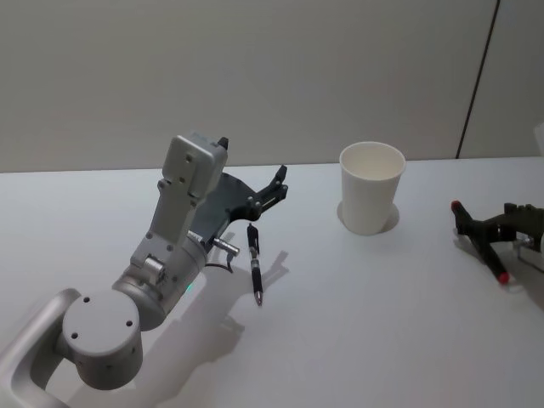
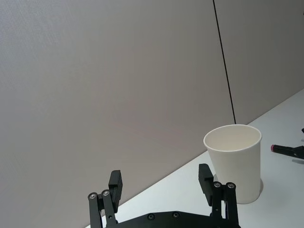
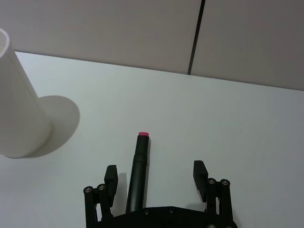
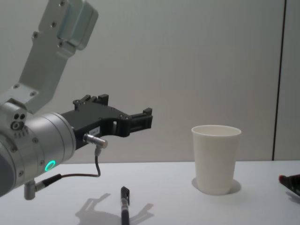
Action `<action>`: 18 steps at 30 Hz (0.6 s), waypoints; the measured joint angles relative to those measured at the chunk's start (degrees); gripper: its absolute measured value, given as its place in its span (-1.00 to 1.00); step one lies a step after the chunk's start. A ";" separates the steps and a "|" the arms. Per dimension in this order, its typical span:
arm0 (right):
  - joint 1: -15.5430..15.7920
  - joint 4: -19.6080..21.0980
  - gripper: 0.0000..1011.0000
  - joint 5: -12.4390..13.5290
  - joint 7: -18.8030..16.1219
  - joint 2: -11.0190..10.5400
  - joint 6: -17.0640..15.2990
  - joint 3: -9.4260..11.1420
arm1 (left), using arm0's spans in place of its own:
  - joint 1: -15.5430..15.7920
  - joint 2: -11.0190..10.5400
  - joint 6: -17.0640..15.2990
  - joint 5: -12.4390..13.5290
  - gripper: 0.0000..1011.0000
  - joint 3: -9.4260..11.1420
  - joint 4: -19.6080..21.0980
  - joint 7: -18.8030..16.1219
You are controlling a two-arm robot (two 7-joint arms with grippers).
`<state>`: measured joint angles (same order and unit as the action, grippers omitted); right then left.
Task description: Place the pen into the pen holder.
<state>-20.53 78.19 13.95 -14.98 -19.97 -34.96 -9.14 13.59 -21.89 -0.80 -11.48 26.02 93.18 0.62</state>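
The pen (image 1: pixel 254 263) lies flat on the worktop (image 1: pixel 365 340), left of the cup (image 1: pixel 371 187) and nearer the robot than the cup. Its long axis runs nearly straight toward and away from the robot, silver tip at the near end.

The left gripper (image 1: pixel 270 191) is the nearer one. It hangs above the pen's far end with its jaws spread wide and empty, aimed level toward the cup instead of down at the pen, so I judge it must tip downward and straddle the barrel crosswise.

The right gripper (image 1: pixel 480 240) sits low on the cup's other side, well apart from the pen, jaws also wide.

The chest view shows the height gap between the left jaws and the pen. The left wrist view misses the pen and looks at the cup. The right wrist view shows a dark red-ended stick (image 3: pixel 137 175) between its jaws; I cannot tell what it is.
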 joint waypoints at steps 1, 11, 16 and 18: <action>-0.23 -0.50 0.98 0.24 -0.05 0.13 0.00 -0.02 | 0.00 0.00 0.00 0.00 0.98 0.00 0.00 0.00; -1.54 -3.75 0.98 1.19 -0.02 1.04 0.63 -0.38 | 0.00 0.00 0.00 0.00 0.98 0.00 0.00 0.00; -2.27 -5.76 0.98 1.29 0.13 1.56 1.84 -0.65 | 0.00 0.00 0.00 0.00 0.98 0.00 0.00 0.00; -2.54 -6.53 0.98 1.32 0.15 1.76 2.46 -0.74 | 0.00 0.00 0.00 0.00 0.98 0.00 0.00 0.00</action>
<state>-23.07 71.66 15.27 -14.83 -18.21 -32.50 -9.88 13.59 -21.89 -0.80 -11.48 26.02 93.18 0.62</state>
